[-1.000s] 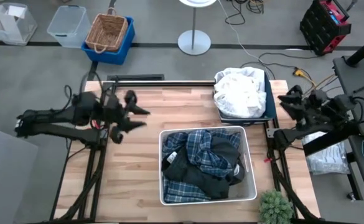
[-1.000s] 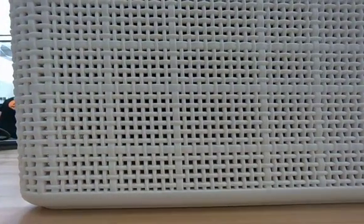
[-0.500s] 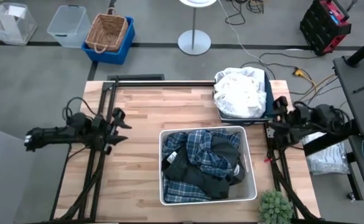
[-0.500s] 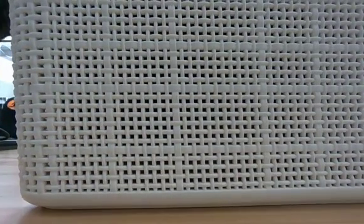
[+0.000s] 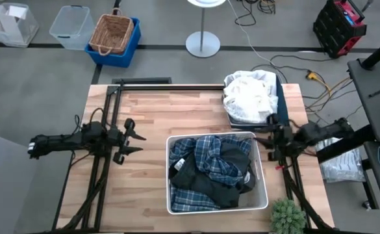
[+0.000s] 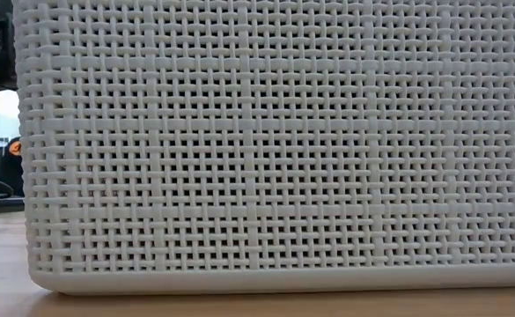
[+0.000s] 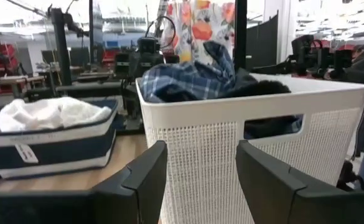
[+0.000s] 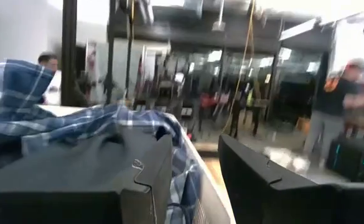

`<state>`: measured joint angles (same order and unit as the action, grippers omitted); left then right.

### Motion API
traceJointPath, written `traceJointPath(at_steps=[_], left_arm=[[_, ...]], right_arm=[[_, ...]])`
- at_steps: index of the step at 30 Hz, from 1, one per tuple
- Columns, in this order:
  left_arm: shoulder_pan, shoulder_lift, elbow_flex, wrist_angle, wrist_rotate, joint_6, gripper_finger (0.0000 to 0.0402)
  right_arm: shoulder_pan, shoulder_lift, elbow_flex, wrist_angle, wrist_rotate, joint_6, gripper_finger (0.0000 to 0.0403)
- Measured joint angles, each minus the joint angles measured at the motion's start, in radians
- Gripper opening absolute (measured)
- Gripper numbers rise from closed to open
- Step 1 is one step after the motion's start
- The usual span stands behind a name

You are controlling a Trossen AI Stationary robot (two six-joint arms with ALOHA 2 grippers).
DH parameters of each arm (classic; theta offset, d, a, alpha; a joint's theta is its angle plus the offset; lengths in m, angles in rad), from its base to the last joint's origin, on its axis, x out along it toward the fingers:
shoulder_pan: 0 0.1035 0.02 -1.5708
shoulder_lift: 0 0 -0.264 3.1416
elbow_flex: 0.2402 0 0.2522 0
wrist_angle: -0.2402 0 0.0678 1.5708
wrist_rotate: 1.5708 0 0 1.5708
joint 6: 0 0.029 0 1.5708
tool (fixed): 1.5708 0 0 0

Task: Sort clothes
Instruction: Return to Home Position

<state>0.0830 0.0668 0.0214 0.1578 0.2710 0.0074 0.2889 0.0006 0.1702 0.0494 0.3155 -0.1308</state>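
Judging by layout: sorting done, only the pull-back to rest left.

L pincer [image 5: 132, 137]: fingers apart, empty, over counter [image 5: 144, 107] left of white bin [image 5: 215, 209], pointing right at it w/ clear gap between.

R pincer [image 5: 266, 138]: also apart, empty, just beside bin's right wall, pointing left. Touching or not: can't tell.

Clothes: plaid + dark pile [image 5: 209, 170] heaped inside white bin, i.e. between the two pincers, right of L, left of R. White pile [image 5: 249, 96] in navy bin [image 5: 279, 97] at far right of counter, just to far side of R pincer. R arm nearer to both bins.

White bin's long axis: left–right, so along both arms' reach lines.

In L wrist view, plaid + dark pile humped above rim. Prob. no snag risk, since retreat for each arm = straight back from bin, outward to own side.

Main watch: R pincer close to white bin wall + navy bin corner. Best to back off rightward before any lift or swing.

Low view: filled by white bin's woven wall, no help w/ pincers.
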Motion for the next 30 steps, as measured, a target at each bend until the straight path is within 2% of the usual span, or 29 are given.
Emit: traceJointPath(at_steps=[3, 6, 10, 12, 23, 30], left_arm=[[0.0, 0.019, -0.001, -0.012, 0.0, 0.001, 0.0172], [0.0, 0.038, -0.001, -0.009, 0.0, 0.002, 0.0172], [-0.001, 0.058, -0.001, -0.011, 0.0, 0.002, 0.0172], [-0.001, 0.068, -0.001, -0.007, 0.0, 0.002, 0.0172], [-0.001, 0.11, -0.001, -0.01, 0.0, 0.002, 0.0172], [-0.001, 0.131, -0.001, -0.01, 0.0, 0.002, 0.0172]], right_arm=[[-0.001, 0.0, -0.154, 0.27, 0.002, -0.083, 0.0123], [-0.003, 0.013, -0.155, 0.221, 0.076, -0.086, 0.0127], [-0.007, 0.011, -0.156, 0.288, 0.251, -0.232, 0.0136], [-0.006, 0.013, -0.15, 0.284, 0.288, -0.278, 0.0139], [-0.006, 0.021, -0.146, 0.272, 0.287, -0.232, 0.0151], [-0.006, 0.022, -0.146, 0.27, 0.287, -0.182, 0.0137]])
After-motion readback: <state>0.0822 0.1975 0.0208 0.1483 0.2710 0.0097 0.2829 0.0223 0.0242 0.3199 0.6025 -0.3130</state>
